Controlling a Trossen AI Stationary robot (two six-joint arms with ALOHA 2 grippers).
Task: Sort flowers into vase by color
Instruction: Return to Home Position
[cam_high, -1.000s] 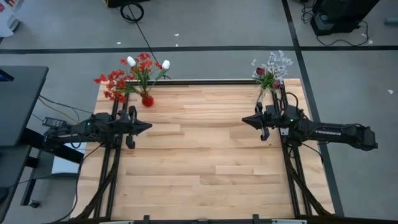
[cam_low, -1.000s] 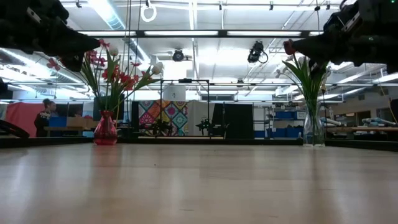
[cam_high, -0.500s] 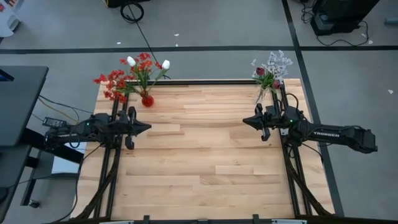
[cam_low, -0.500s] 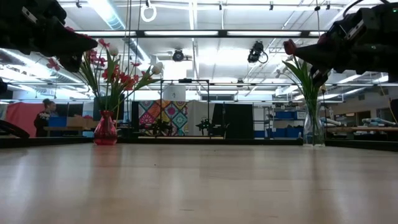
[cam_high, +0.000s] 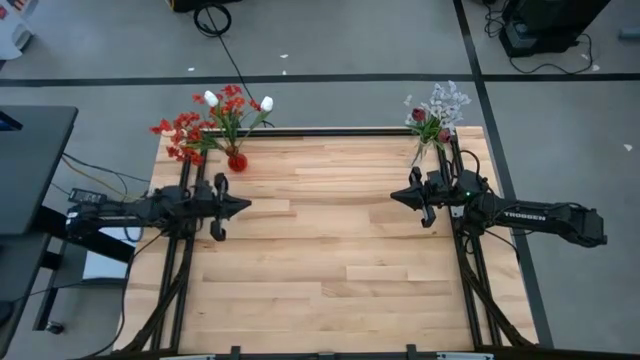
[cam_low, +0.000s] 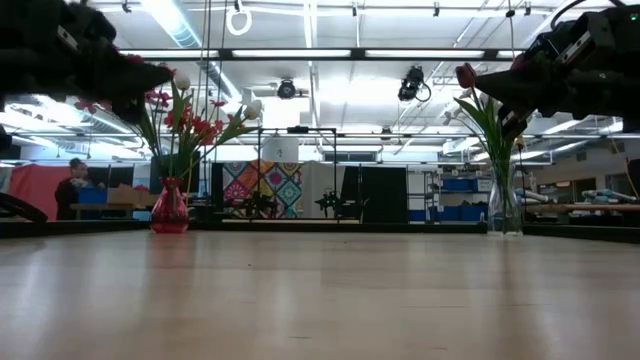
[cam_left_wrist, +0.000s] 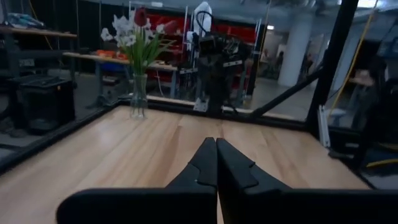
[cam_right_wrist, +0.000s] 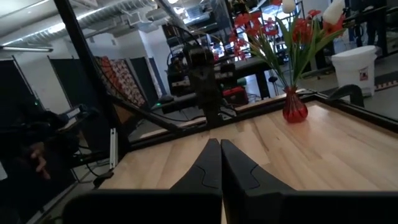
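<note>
Both arms above mid-table, facing each other. My left gripper (cam_high: 243, 205) hovers over the left side of the table (cam_high: 320, 270), fingers pressed together, empty. My right gripper (cam_high: 395, 197) is on the right side, fingers likewise together, empty. Far left edge: red vase (cam_high: 237, 161) holding red and white flowers (cam_high: 228, 110). Far right edge: clear vase (cam_high: 421, 150) holding maroon bud and pale sprigs (cam_high: 440, 103).

Wooden table (cam_high: 320, 260), red vase (cam_high: 237, 161), seemingly glass vase (cam_low: 503, 208)

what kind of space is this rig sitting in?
Likely a robotics lab or workshop: exposed ceiling with long strip lights, black tape lines marking the grey floor, and a loose coiled black cable beyond the table.
</note>
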